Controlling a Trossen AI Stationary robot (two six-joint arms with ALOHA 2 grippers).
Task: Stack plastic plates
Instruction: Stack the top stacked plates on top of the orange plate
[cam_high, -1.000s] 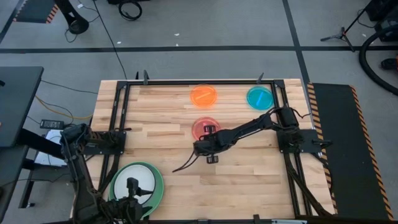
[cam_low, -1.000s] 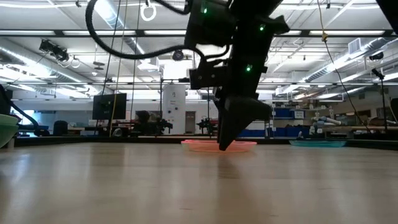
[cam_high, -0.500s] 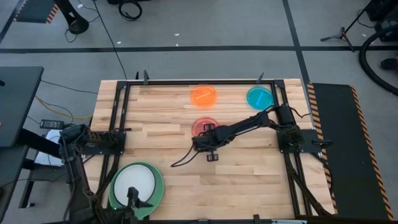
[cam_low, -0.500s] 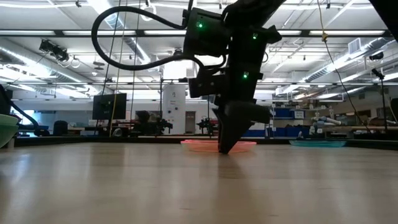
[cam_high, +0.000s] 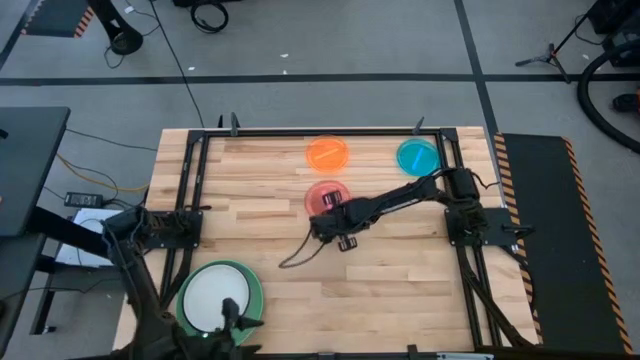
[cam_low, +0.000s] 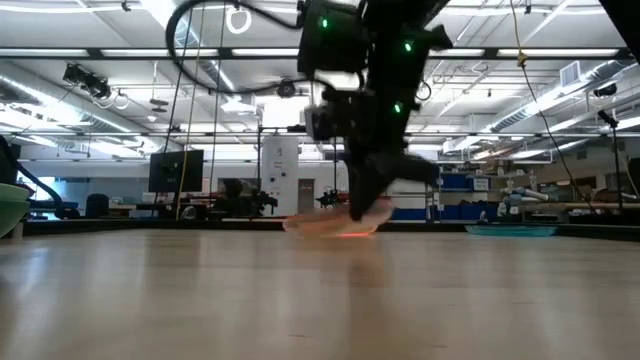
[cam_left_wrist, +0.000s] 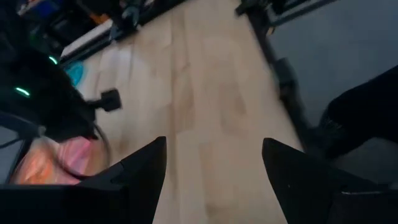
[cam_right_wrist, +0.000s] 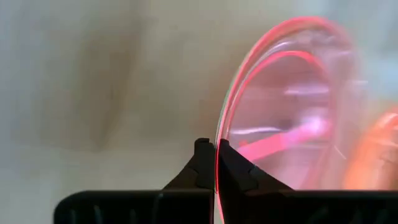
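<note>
The pink plate (cam_high: 327, 194) is at mid-table, tilted in the low view (cam_low: 325, 224), and my right gripper (cam_high: 326, 218) is shut on its near rim. An orange plate (cam_high: 328, 153) and a cyan plate (cam_high: 418, 157) lie flat near the far edge. A white plate (cam_high: 210, 296) rests inside a large green plate (cam_high: 256, 292) at the near left. My left gripper (cam_high: 235, 318) hovers over their near rim, open with nothing between its fingers (cam_left_wrist: 214, 177). My right gripper pinches the pink plate's thin rim (cam_right_wrist: 217, 163) between its two fingertips, on the plate's near side. The fingers slant down from the table's right and near side. The plate sits tilted in the hold; I cannot tell whether its low edge (cam_low: 292, 226) is on the table.
Black metal rails (cam_high: 195, 170) frame the wooden table on its left, far and right sides. A loose black cable (cam_high: 295, 258) loops out from the right arm above the table. Bare wood lies between the green plate and the pink plate.
My right gripper has rolled, moved a little toward the far edge and shut on the pink plate's rim. The plate, flat before, now sits tilted and shifted slightly toward the far edge. My left gripper has drifted from over the white plate's middle toward its near right rim.
</note>
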